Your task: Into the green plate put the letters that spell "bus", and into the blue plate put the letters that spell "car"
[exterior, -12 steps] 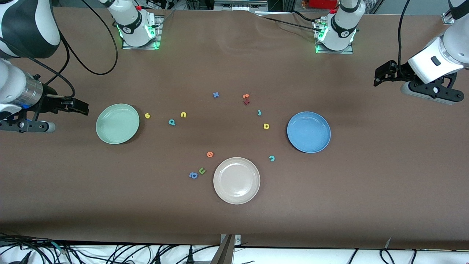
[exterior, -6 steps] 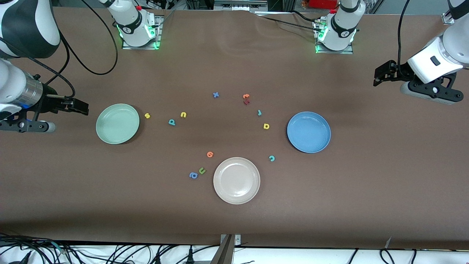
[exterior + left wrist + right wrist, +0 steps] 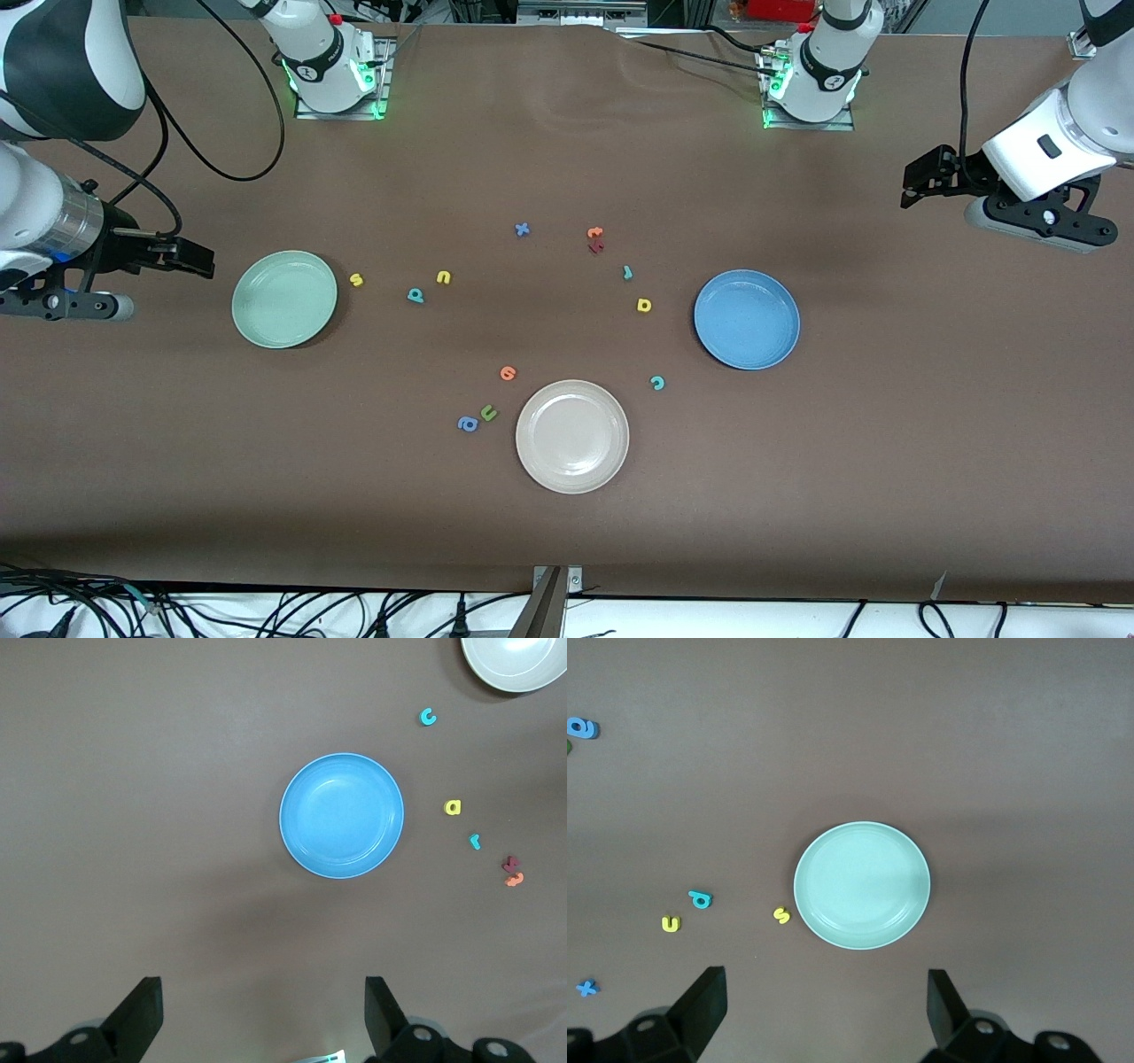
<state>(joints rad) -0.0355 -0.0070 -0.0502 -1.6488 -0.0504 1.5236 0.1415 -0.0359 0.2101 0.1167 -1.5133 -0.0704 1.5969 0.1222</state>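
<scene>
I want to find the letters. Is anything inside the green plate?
No. The green plate is empty; its whole inside shows in the front and right wrist views. The yellow "s" lies on the table beside it. What is under the plate is hidden.

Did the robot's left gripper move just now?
No. The left gripper kept practically the same place in the front view, judged against the blue plate, which stayed put.
</scene>
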